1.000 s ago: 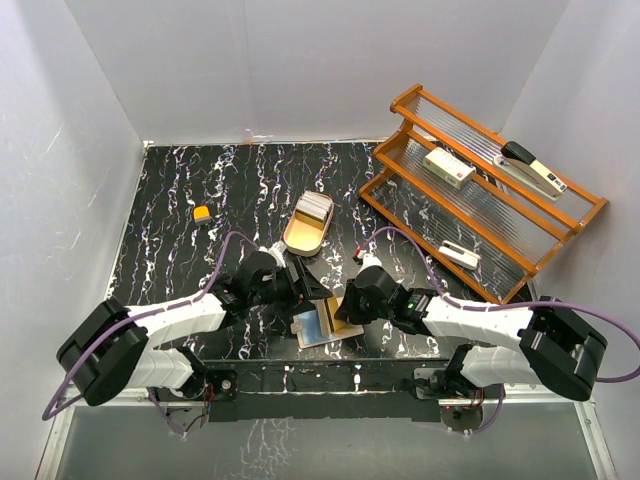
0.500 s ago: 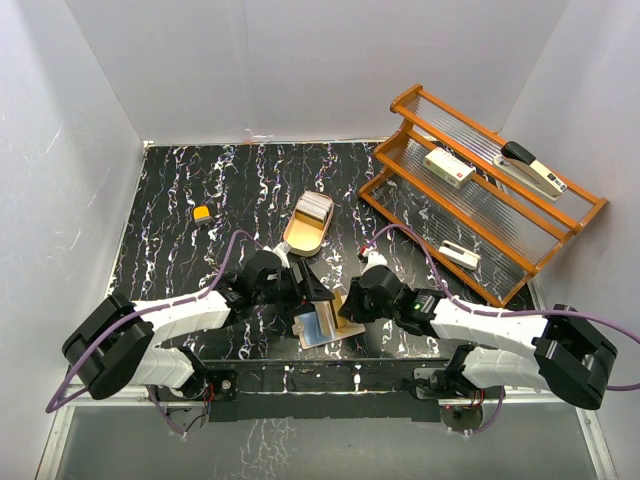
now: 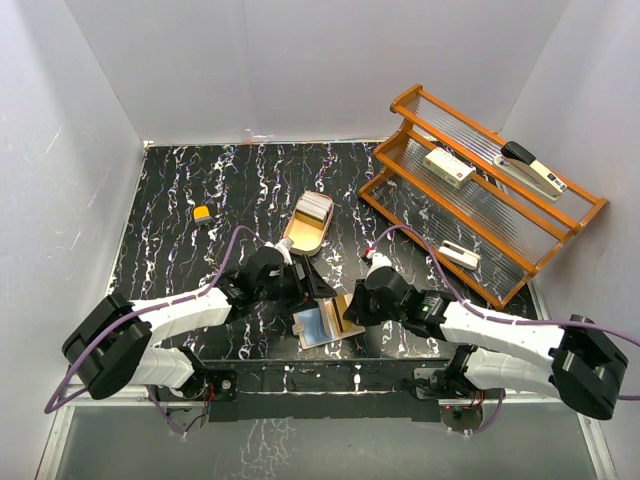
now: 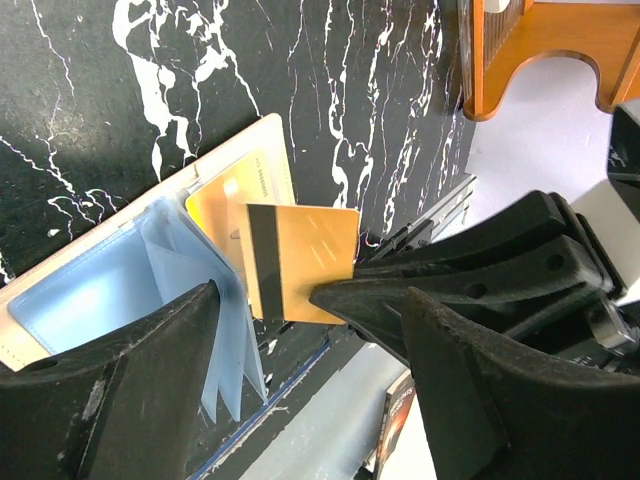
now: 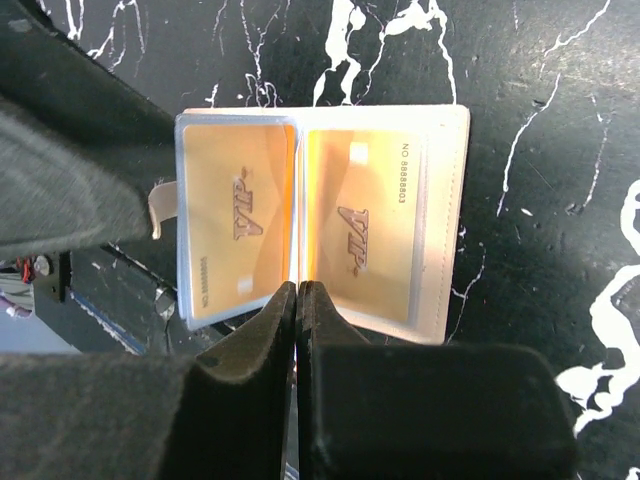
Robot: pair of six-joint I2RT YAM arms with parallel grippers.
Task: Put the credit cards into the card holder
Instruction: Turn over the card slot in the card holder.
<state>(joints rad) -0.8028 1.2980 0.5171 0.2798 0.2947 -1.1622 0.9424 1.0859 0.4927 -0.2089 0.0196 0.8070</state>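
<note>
the card holder [image 5: 445,215] lies open at the near edge of the table [image 3: 180,250], with gold cards [image 5: 238,232] in its clear sleeves and a striped gold card [image 4: 300,262] upright at the fold. the right gripper [image 5: 297,292], fingers pressed together, touches that card's edge. the left gripper [image 3: 318,292] gapes wide around the sleeves and grips nothing.

The card holder [image 3: 318,327] lies open and flat at the table's near edge, cream-tan cover down, its clear bluish sleeves fanned up from the spine. Two gold credit cards already sit in it: one [image 5: 238,235] in the left sleeve, one [image 5: 365,240] in the right, both stamped VIP. A third gold card [image 4: 300,262] stands tilted over the open holder, black stripe showing, right against the loose sleeves; whether it has entered one cannot be told. Further back, pale cards [image 3: 314,207] lie stacked in the gold oval tray [image 3: 296,238].
</note>
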